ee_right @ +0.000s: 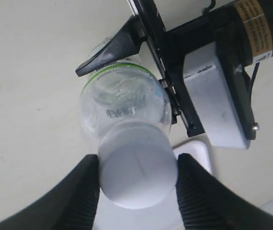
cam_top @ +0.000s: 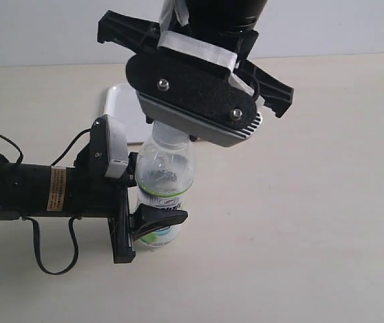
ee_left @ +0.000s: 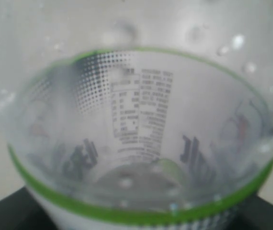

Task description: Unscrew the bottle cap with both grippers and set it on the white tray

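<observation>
Gripping the bottle [cam_top: 166, 171] upright on the surface [cam_top: 313, 215], the left gripper [cam_top: 157, 219] pinches its labelled body. The bottle cap [ee_right: 137, 165] sits between the right gripper [ee_right: 138, 189] jaws, which press both sides from above. Twist axis vertical; the white tray [cam_top: 120, 108] lies just behind.

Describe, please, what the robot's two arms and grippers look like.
The left arm is black, with an orange label, loose black cables and a grey-white block by the black left gripper. The right gripper is larger and black, with a grey plate, two silver screws, white tape and ribbed black fingers.
</observation>
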### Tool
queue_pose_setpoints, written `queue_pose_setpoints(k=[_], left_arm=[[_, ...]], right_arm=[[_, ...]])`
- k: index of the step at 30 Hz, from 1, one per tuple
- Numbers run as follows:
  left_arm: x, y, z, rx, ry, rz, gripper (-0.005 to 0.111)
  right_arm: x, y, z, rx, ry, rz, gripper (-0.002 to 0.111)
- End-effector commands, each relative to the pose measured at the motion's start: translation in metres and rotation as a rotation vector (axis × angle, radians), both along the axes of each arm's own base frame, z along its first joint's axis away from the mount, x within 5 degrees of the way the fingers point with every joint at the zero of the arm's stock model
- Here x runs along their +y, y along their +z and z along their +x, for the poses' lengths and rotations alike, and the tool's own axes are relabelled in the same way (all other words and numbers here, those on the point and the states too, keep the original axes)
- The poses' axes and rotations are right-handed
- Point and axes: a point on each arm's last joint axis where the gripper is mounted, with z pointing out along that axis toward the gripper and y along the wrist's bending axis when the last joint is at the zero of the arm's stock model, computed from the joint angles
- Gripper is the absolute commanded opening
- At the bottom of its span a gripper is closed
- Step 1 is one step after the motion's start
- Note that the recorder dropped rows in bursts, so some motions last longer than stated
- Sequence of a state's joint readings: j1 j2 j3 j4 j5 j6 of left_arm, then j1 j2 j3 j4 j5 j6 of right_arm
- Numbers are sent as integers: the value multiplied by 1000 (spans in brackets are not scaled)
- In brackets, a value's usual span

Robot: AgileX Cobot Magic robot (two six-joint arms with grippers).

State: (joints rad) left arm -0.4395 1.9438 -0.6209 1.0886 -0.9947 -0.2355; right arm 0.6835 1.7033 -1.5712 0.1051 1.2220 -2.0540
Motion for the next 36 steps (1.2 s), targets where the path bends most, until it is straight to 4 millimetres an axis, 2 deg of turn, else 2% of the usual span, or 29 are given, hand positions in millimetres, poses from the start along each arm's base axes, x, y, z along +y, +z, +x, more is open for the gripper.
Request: queue_pose_setpoints(k=[1,2,4,7,13,29,36], left_arm=[[-2,7,2,15,19,-40,0],[-2,7,2,15,19,-40,0],[-2,7,2,15,19,-40,0],[-2,7,2,15,19,-40,0],[-2,7,2,15,19,-43,0],[-3,8,2,15,16,-50,0],[-3,8,2,15,16,-50,0]], right_arm=[[3,3,-3,36,-54,47,64],[3,3,-3,45,-81,53,70],[3,3,-3,63,-134,63,73],[3,3,-3,85,-209,76,73],[4,3,-4,167,-473,122,73],[5,4,-2,441,-1390,296,73],[4,3,-2,486,-1593,322,72]])
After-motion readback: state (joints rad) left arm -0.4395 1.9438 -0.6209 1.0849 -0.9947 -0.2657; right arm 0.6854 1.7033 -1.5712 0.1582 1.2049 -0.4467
